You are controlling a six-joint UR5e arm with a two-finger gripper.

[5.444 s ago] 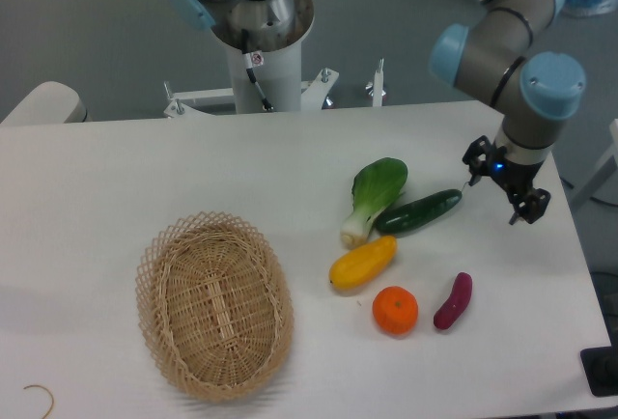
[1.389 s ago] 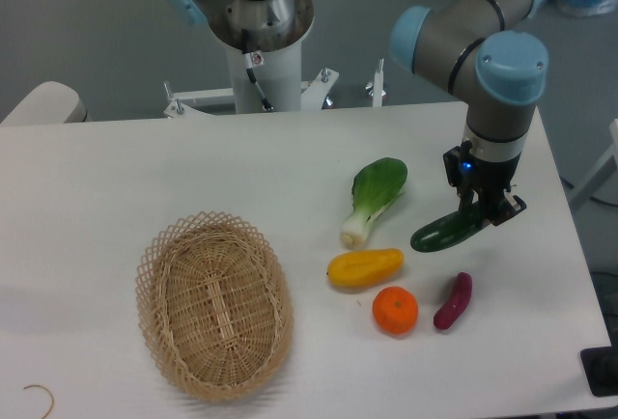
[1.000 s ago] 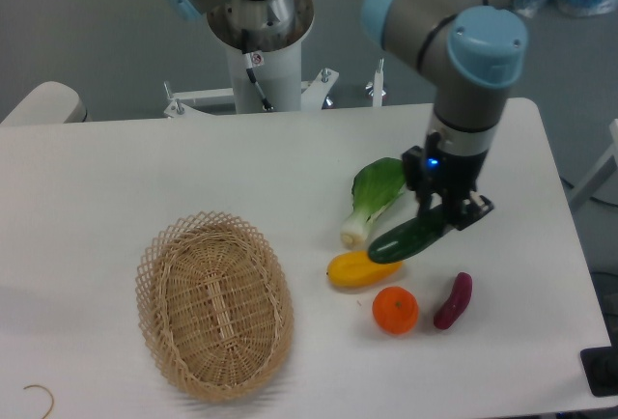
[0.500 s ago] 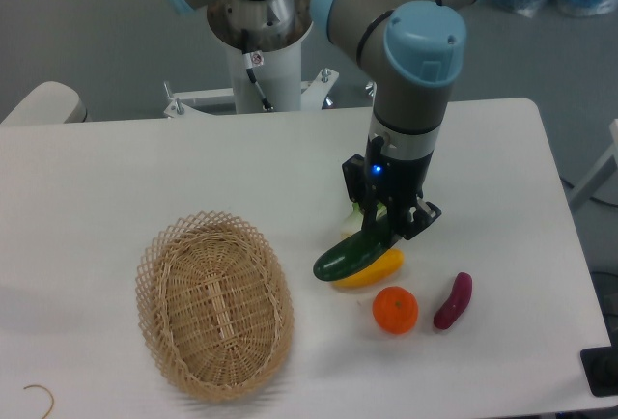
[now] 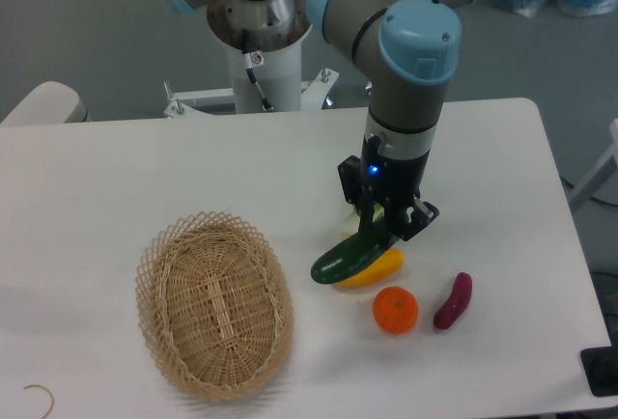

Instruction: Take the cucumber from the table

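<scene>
My gripper (image 5: 384,227) is shut on the right end of the dark green cucumber (image 5: 340,259) and holds it in the air above the white table (image 5: 116,168). The cucumber tilts down to the left and hangs over the yellow squash (image 5: 375,268). The arm and gripper hide most of the bok choy; only a sliver of its white stalk (image 5: 349,220) shows beside the gripper.
A wicker basket (image 5: 213,304) sits at the left front. An orange (image 5: 395,309) and a small purple sweet potato (image 5: 452,300) lie just in front of the gripper. The robot base (image 5: 258,47) stands behind the table.
The gripper took hold of the cucumber, lifted it and carried it left over the squash. In the last half second it has barely moved.
</scene>
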